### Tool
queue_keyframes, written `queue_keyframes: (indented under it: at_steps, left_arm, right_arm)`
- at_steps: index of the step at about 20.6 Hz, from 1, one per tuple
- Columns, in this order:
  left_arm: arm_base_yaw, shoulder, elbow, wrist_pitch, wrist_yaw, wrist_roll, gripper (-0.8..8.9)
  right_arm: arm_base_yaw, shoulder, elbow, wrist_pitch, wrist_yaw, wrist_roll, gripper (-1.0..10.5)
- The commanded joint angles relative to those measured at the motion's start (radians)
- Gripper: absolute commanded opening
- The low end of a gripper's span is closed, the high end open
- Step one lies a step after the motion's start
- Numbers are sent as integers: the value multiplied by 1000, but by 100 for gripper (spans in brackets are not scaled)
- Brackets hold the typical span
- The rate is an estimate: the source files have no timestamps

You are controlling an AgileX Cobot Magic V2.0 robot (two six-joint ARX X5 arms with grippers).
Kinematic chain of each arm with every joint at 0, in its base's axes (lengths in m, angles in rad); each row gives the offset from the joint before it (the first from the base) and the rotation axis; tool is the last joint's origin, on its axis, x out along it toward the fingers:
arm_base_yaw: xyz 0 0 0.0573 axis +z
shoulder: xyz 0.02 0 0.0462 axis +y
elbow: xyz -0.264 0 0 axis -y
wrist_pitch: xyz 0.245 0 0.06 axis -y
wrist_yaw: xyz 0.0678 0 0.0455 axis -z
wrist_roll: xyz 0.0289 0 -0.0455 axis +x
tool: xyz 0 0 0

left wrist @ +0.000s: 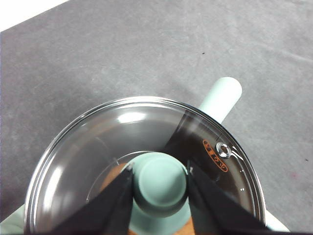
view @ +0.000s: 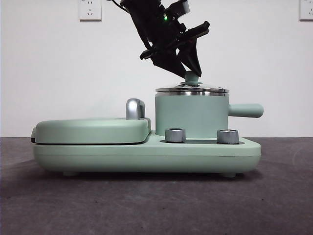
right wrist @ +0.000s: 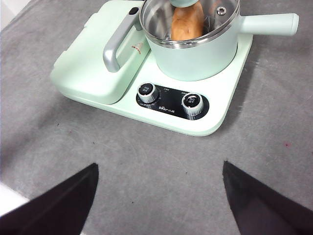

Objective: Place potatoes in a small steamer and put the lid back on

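A plain white wall backs a dark grey table [view: 146, 205], and I take the mint green cooker base [view: 146, 152] as my landmark throughout. On the left half of that base lies the flat griddle [view: 93, 130] with its chrome handle [view: 135, 108], shut and out of my way. Toward the front edge of the base sit two steel dials [right wrist: 168, 98], untouched.

On the base's right half stands the small steamer [view: 191, 116], its stubby handle [view: 246, 110] jutting right, past the base's end. The potato [right wrist: 186, 22] is already inside, lying across the pot and visible through the glass. The lid [view: 191, 90] rests on the steamer's rim, level as far as I can judge, so I read the task as nearly finished.

My left gripper [left wrist: 160, 183] is above the steamer, leaning in from the upper left, its jaws pressed against either side of the lid's knob [left wrist: 160, 182]. I judge that grip keeps the lid centred until release.

My right gripper [right wrist: 159, 196] waits spread wide over bare table in front of the base.

Above the lid there is open air for a straight lift.
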Motion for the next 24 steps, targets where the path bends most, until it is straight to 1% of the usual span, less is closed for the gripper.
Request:
queue_keyframes:
  at_steps: [1,3,5,7,10,12,18,22,24]
  left_arm:
    - [-5,28,25,7,-5,4,284]
    - [-5,28,26,11,-5,4,378]
    - [-1,21,29,13,-5,3,436]
    - [3,0,29,11,-4,-19,438]
    - [3,-65,29,-40,-5,-18,437]
    - [3,-127,29,-121,-4,-18,437]
    - [3,-341,29,-436,-4,-14,436]
    - [3,-477,29,-632,-4,-16,436]
    - [3,-543,13,-716,-4,-31,436]
  right_arm:
    - [7,4,8,10,-1,10,404]
    - [7,4,8,10,-1,11,404]
    - [7,4,8,10,-1,10,404]
    - [7,4,8,10,0,10,404]
    - [7,4,8,10,0,10,404]
    - [7,4,8,10,-1,10,404]
    - [7,4,8,10,-10,9,404]
    - [7,5,8,12,-13,-21,404]
    - [7,5,8,14,-31,-31,404]
